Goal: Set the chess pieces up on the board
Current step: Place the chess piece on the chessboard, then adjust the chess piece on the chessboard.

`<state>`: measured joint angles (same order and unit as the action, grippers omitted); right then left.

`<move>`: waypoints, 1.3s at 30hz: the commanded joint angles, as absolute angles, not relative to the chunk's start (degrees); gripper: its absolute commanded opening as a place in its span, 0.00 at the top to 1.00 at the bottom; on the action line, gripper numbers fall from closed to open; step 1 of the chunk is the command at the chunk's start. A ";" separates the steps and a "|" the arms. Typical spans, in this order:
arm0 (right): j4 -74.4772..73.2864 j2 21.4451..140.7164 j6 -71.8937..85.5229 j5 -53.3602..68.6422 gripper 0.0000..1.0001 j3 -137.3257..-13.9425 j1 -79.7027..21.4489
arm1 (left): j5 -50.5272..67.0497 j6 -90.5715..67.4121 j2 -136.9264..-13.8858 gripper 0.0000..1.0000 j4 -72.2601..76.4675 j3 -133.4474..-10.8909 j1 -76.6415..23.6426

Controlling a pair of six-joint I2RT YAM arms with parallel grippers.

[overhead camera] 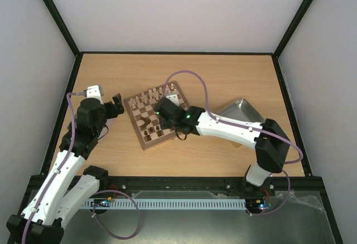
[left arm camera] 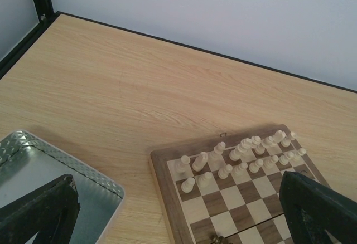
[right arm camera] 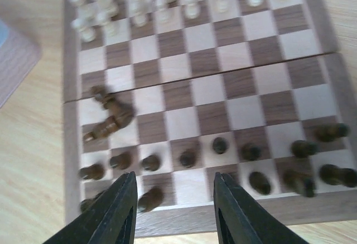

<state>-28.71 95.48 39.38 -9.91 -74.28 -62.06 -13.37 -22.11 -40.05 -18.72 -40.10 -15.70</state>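
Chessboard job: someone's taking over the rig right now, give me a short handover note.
Left gripper: open, empty, beside the board.
Right gripper: open, empty, over the dark pieces.
Done: cream pieces stand in two rows on their side.
Left: dark pieces only partly lined up; the toppled ones need standing up and placing.

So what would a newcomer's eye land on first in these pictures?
First the board at mid-table, its cream pieces ranked neatly in two rows along the far edge. Then the contrast: two toppled dark pieces lying on their sides near the board's left edge in the right wrist view. The right tool hangs open just over the near dark rows, holding nothing.
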 commanded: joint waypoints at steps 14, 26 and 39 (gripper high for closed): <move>-27.43 94.69 37.26 -1.00 0.67 -67.18 -44.90 | -5.09 -21.93 -45.53 0.01 -12.09 -38.75 -15.35; -28.07 100.25 35.24 -0.51 0.80 -68.45 -44.84 | -3.27 -20.30 -46.56 0.01 -11.13 -38.33 -15.33; -26.02 102.74 34.43 -1.27 0.84 -68.90 -44.91 | -4.35 -19.87 -46.72 0.01 -10.90 -38.57 -15.30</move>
<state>-27.00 101.71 35.81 -0.16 -67.11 -45.06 -3.46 -20.56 -46.72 -12.32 -39.00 -15.68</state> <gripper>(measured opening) 0.165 0.990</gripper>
